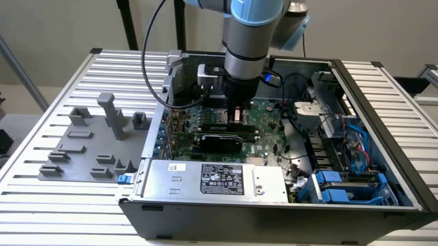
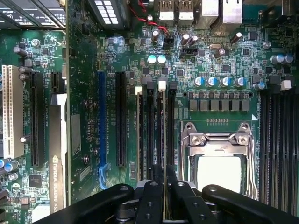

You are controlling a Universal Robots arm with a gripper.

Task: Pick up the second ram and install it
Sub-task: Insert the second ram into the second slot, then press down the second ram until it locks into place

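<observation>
In the exterior view my gripper (image 1: 236,114) reaches down into the open PC case, just above the green motherboard (image 1: 263,130). The wrist view shows its black fingers (image 2: 153,184) close together on a thin dark stick seen edge-on, the second ram (image 2: 161,130). The ram lines up with one of the long black memory slots (image 2: 150,135) beside the CPU socket (image 2: 217,161), its far end at a white latch (image 2: 162,85). Whether it is seated in the slot or only resting on it cannot be told.
A black graphics card (image 1: 219,139) lies just in front of the gripper, with the silver power supply (image 1: 219,179) nearer still. Cables and blue drive bays (image 1: 345,187) fill the case on the exterior view's right. A grey fixture tray (image 1: 89,148) sits outside the case on the exterior view's left.
</observation>
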